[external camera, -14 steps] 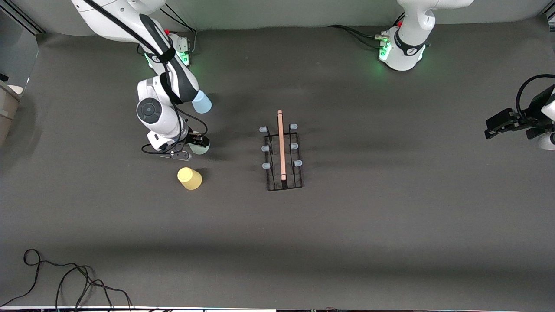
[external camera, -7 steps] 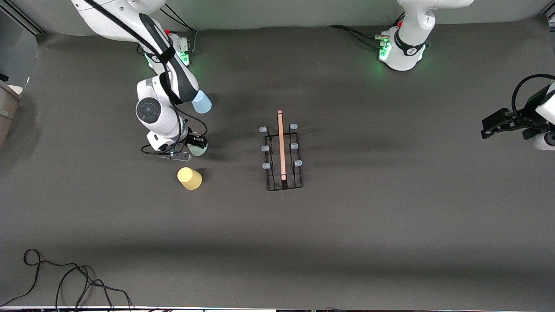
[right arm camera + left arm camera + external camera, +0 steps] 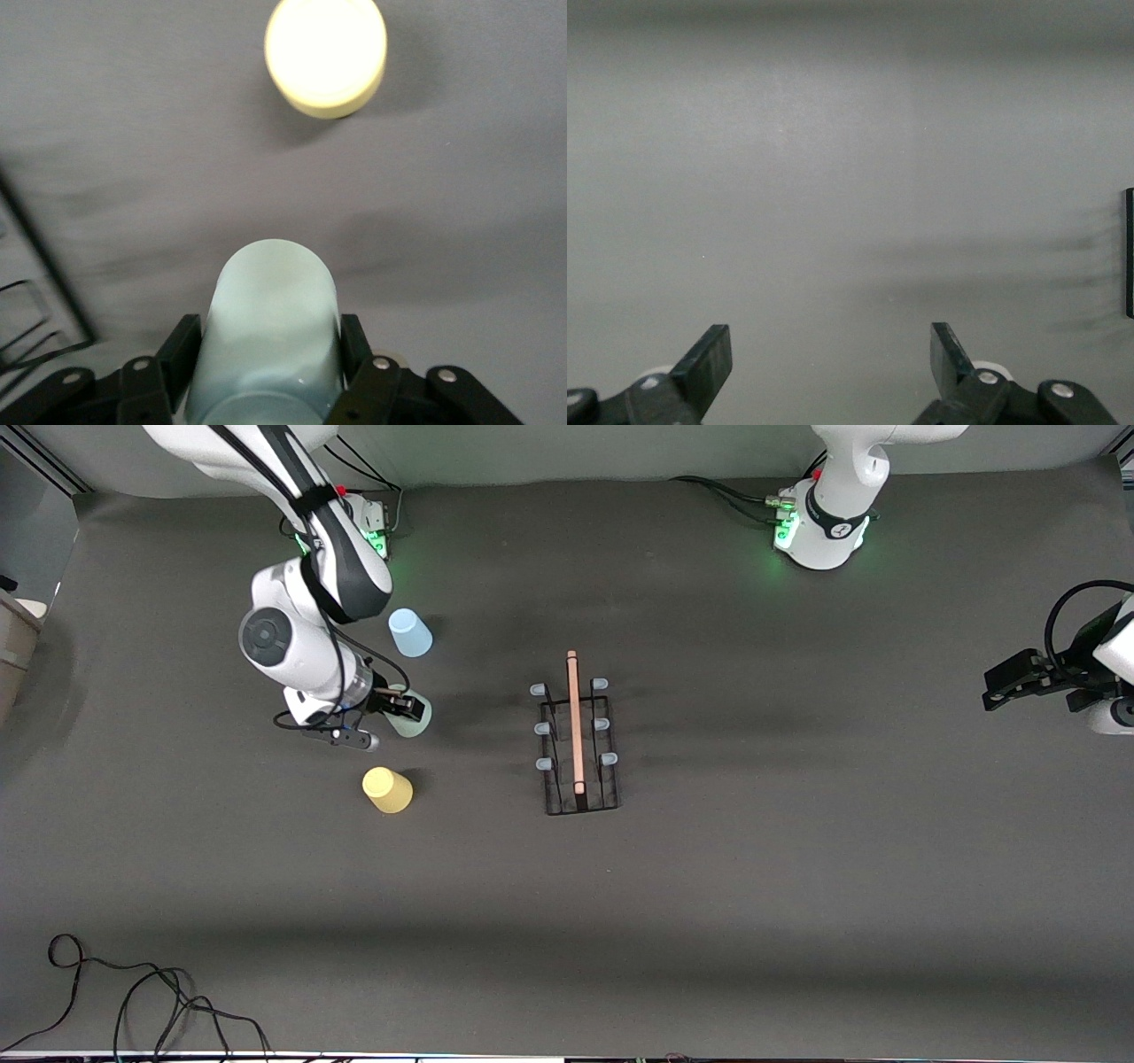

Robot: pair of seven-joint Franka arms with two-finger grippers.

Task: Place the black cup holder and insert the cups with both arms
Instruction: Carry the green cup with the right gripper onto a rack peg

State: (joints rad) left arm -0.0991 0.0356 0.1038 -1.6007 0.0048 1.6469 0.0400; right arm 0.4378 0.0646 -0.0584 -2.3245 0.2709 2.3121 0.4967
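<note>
**Right gripper pinches the green cup; wide bare table around the rack**

The right gripper point(image 3: 400, 710) is clamped on the pale green cup point(image 3: 266, 341), lifted off the mat between the light blue cup point(image 3: 410, 632) and the yellow cup point(image 3: 387, 789). The black cup holder point(image 3: 578, 735) stands mid-table, apart from all cups. The left gripper point(image 3: 831, 359) waits, fingers spread, over the left arm's end of the table point(image 3: 797, 886).

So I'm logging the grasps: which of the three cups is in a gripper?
The pale green cup: the right gripper is shut on its sides. The blue cup and the yellow cup stand free on the table.
</note>
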